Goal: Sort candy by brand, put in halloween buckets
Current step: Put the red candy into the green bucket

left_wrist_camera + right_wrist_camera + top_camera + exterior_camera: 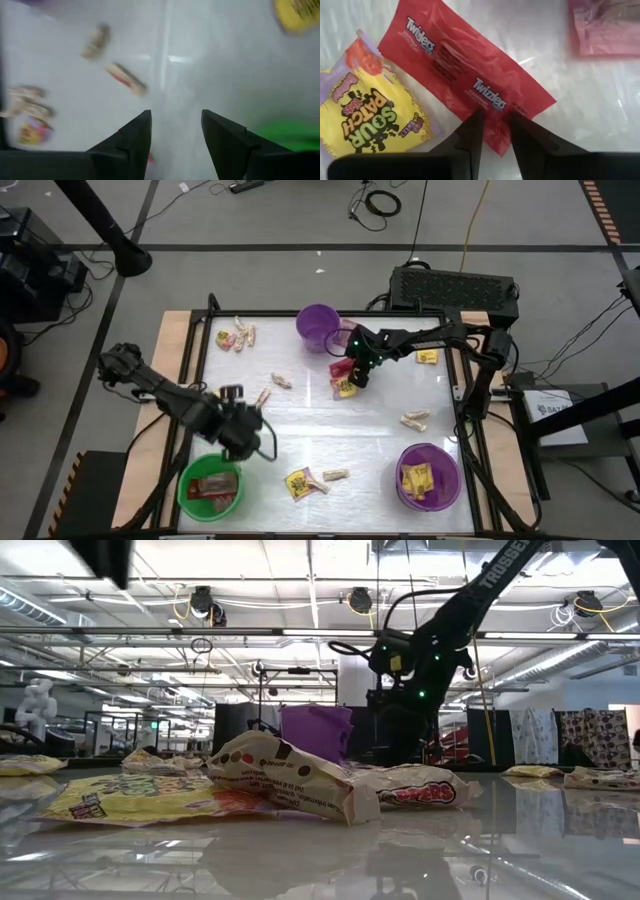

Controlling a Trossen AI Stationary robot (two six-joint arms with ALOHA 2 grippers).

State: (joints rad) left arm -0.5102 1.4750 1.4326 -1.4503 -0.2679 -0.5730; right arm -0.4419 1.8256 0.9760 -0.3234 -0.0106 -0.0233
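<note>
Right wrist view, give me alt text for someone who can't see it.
The right pincer hovers with its fingers slightly apart over one end of a red Twizzlers packet lying flat on the white table. A yellow Sour Patch packet lies beside it, and a pink wrapper sits farther off.

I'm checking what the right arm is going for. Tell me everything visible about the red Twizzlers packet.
The Twizzlers packet is a flat, glossy red wrapper with white lettering printed twice, slightly crinkled. It lies flat and diagonal on the white table, beside a yellow Sour Patch packet whose edge meets it. The right pincer sits low over its end, jaws narrowly apart, not yet clamped.
</note>
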